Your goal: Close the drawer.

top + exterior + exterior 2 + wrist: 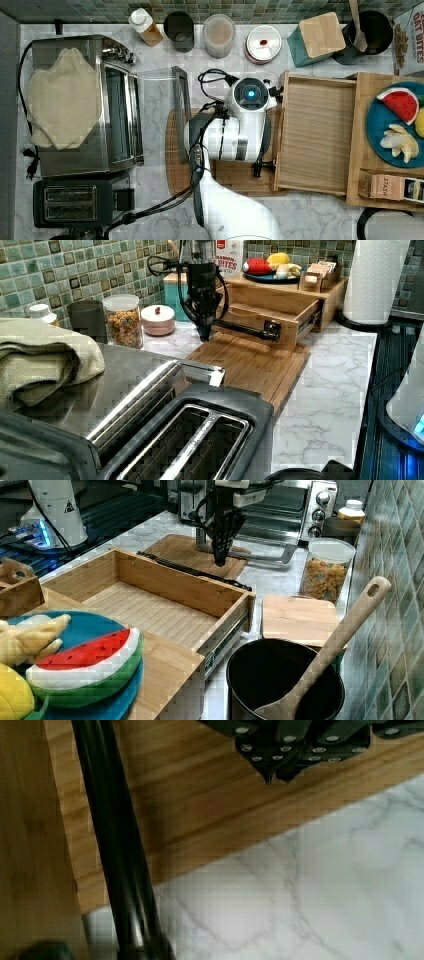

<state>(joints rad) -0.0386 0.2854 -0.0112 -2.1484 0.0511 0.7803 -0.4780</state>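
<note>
The light bamboo drawer (315, 135) stands pulled far out of its wooden box unit (359, 167), toward the top view's left. A black bar handle (261, 167) runs along its front. My gripper (205, 335) points straight down, fingers shut and holding nothing. It hangs just above the brown cutting board (245, 365), in front of the drawer front and near the handle's end closest to the tiled wall. The wrist view has the fingertips (270, 776) together over the board (200, 815), with the handle (117, 845) to one side. In the right view, the gripper (220, 560) hangs beyond the drawer (150, 605).
A toaster oven (85, 100) with its glass door (160, 82) down reaches to the cutting board. A black toaster (75, 202) sits beside it. Jars (218, 35) and a pot with a wooden spoon (367, 30) line the back wall. A plate of toy food (395, 125) rests on the box unit.
</note>
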